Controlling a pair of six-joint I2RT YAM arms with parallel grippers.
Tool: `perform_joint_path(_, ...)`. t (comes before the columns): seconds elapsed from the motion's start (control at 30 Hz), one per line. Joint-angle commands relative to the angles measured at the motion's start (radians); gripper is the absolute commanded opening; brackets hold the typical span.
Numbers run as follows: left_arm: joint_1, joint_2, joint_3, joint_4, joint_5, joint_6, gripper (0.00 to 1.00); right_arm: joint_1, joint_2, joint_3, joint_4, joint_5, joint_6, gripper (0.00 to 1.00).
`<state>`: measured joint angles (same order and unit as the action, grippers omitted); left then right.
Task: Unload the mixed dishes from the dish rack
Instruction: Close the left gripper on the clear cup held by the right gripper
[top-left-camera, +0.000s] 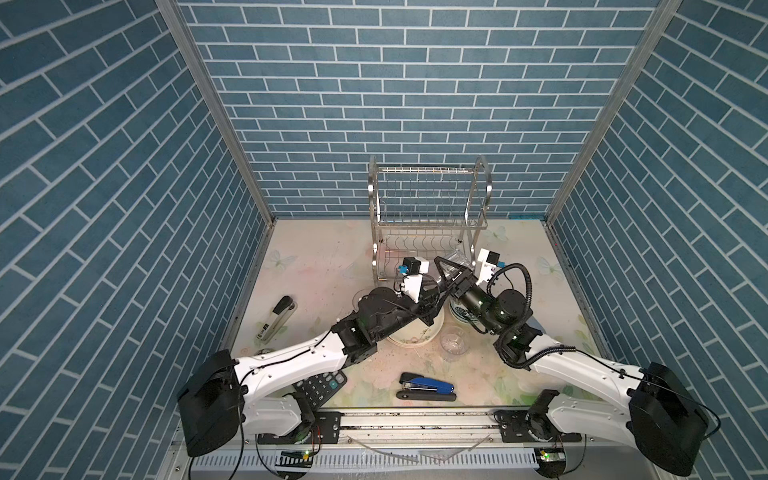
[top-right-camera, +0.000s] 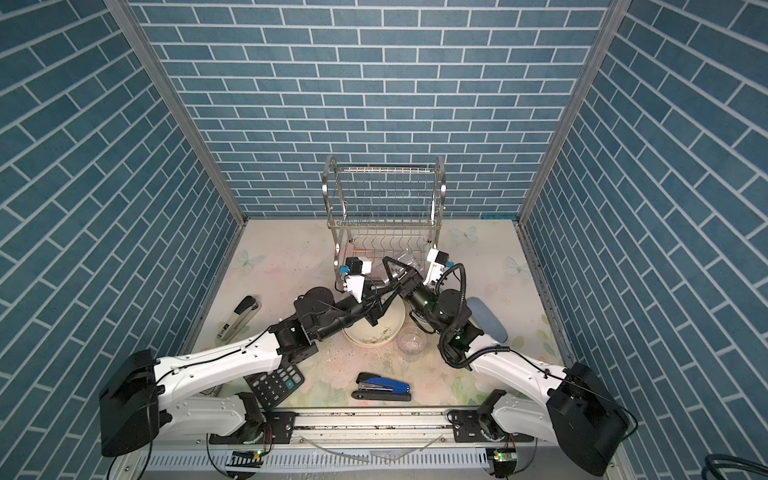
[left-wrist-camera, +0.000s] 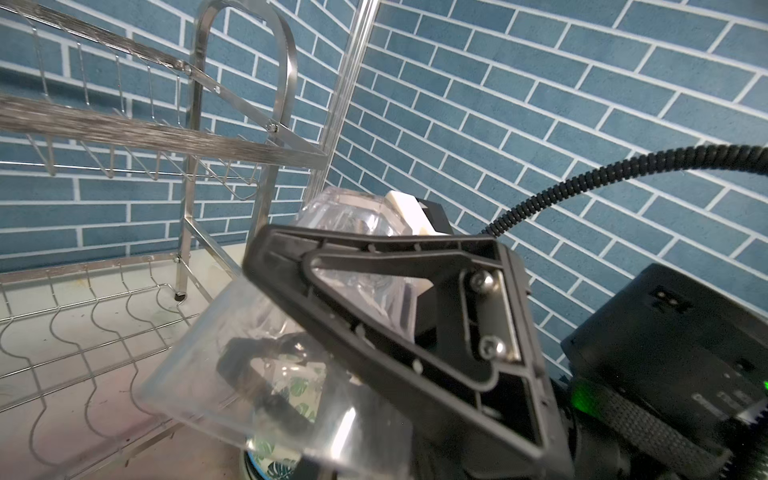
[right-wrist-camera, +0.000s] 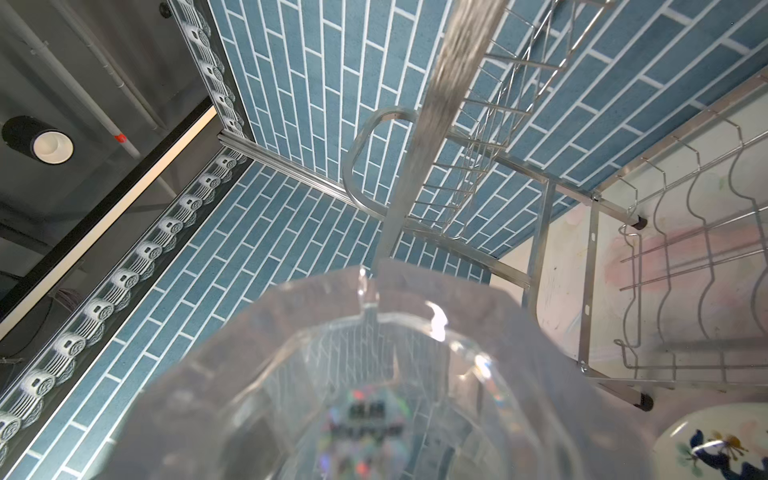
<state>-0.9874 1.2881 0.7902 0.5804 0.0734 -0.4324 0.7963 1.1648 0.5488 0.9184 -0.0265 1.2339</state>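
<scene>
In both top views, left jaws high over the cream floral plate on the worktop, gap hidden: cannot tell. Just right, upright tumbler standing on the worktop. Behind the green-leaf bowl, right jaws clamped on tilted tumbler, by the dish rack, lower tier, right front.

Under the left arm, the calculator is half covered. The cream plate is overlapped on its left by the left gripper, whose jaws cannot be made out. The green-leaf bowl is mostly masked by the right arm. The clear tumbler is blurred in the right wrist view and cut off at the picture's edge.
</scene>
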Motion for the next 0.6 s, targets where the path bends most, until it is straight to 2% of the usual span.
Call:
perform_joint_path(0.0, 0.008, 0.027, 0.037, 0.067, 0.043, -0.02, 0.29, -0.007, 0.008, 0.055, 0.093, -0.035, 0.038, 0.0)
perform_joint_path(0.57, 0.012, 0.108, 0.072, 0.216, 0.04, -0.051, 0.17, -0.014, 0.009, 0.06, 0.151, -0.056, 0.049, 0.0)
